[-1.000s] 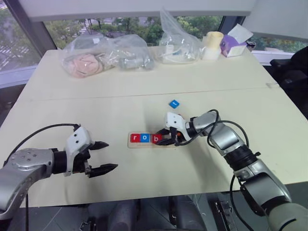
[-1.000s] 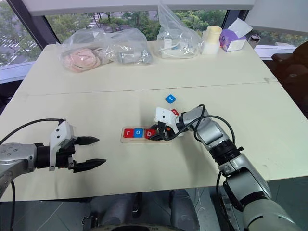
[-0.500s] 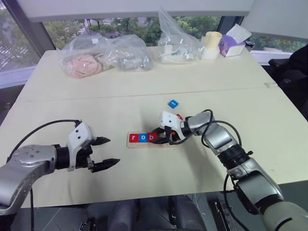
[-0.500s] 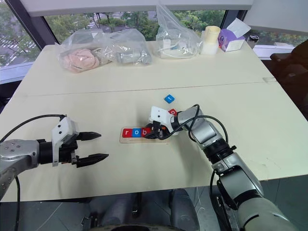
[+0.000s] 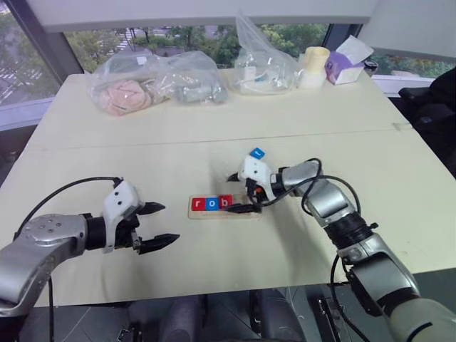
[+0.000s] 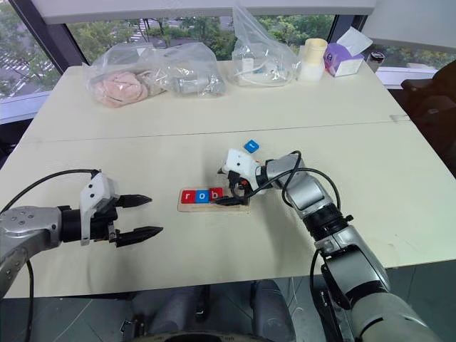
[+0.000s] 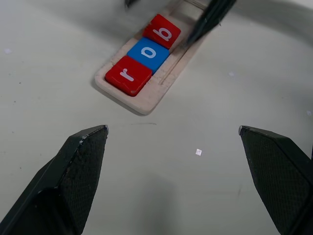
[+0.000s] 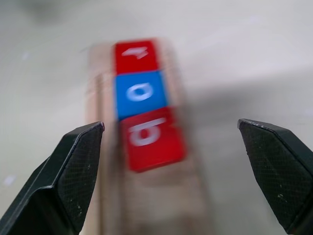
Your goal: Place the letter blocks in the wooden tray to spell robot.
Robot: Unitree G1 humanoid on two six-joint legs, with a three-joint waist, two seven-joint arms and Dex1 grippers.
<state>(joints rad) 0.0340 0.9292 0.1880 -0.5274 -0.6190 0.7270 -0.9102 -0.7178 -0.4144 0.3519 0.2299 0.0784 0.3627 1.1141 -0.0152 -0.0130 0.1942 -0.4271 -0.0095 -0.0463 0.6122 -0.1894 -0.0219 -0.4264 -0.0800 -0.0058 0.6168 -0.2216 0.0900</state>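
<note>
The wooden tray (image 5: 224,206) lies near the middle of the pale table (image 5: 142,135), long axis running nine to three o'clock. In its groove sit three letter blocks in a touching row: a red "r" (image 7: 128,75) at the nine o'clock end, then a blue "o" (image 7: 148,53), then a red "b" (image 7: 162,31). The three o'clock half of the groove is bare wood. A fourth letter block, blue (image 5: 257,153), lies flat on the table at about one o'clock from the tray, apart from it (its letter is too small to read).

The right gripper (image 5: 239,192) hangs over the tray's three o'clock half, just past the "b", with its jaws spread wide and nothing between them; in the right wrist view the two fingertips (image 8: 80,147) stand either side of the tile row.

The left gripper (image 5: 160,224) hovers over bare table at about eight o'clock from the tray, well apart from it, fingers parted wide and empty.

Along the far edge, at twelve o'clock, sit clear plastic bags (image 5: 153,78), a cream roll (image 5: 314,66) and a purple tissue box (image 5: 347,63).
</note>
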